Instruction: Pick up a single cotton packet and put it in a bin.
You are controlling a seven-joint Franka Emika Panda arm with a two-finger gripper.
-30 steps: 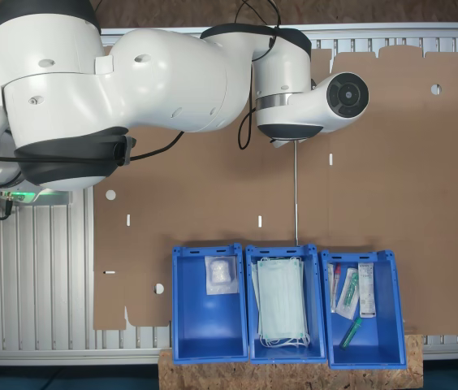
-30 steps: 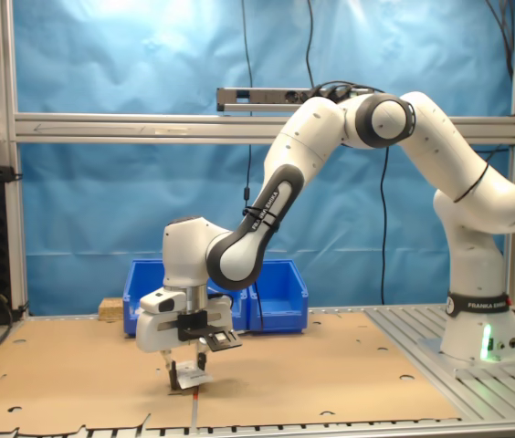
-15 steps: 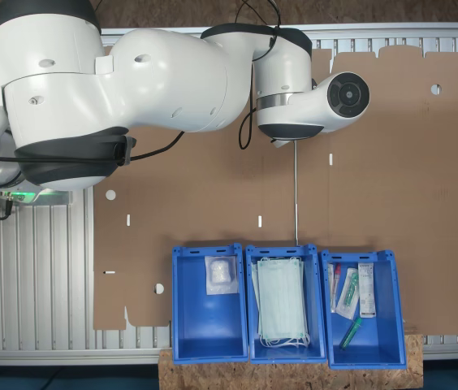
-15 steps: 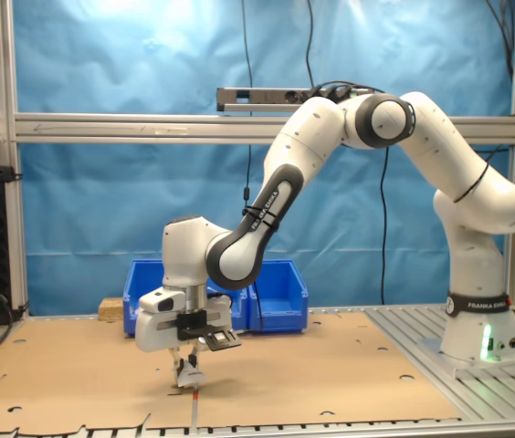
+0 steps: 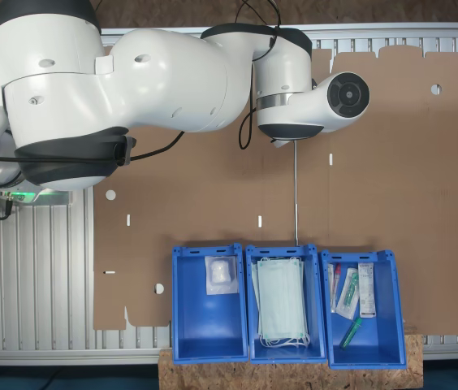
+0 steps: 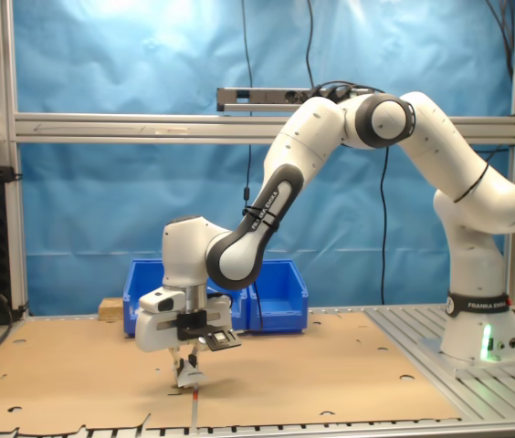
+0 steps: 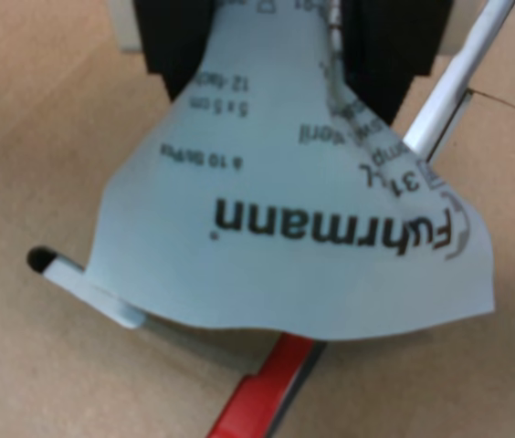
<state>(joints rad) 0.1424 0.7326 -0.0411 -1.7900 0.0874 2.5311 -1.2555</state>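
Since a second ago I've got jaws pinched in; last half-second nothing shifts; gripper [image 6: 187,365] clamped on cotton packet [image 7: 294,228], its sheet flaring out below fingers in wrist view, hanging just above cardboard sheet [image 6: 331,374]; grasp done, I reckon; carry and drop left; far back, three blue bins [image 5: 282,305] in a row, one nearest the first exterior view's left with another cotton packet [image 5: 221,275] inside; masks and assorted packets fill others.

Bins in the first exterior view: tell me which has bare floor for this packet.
The bin holding one cotton packet is mostly bare below it. The middle bin is covered by face masks; the third bin is crowded except its lower part.
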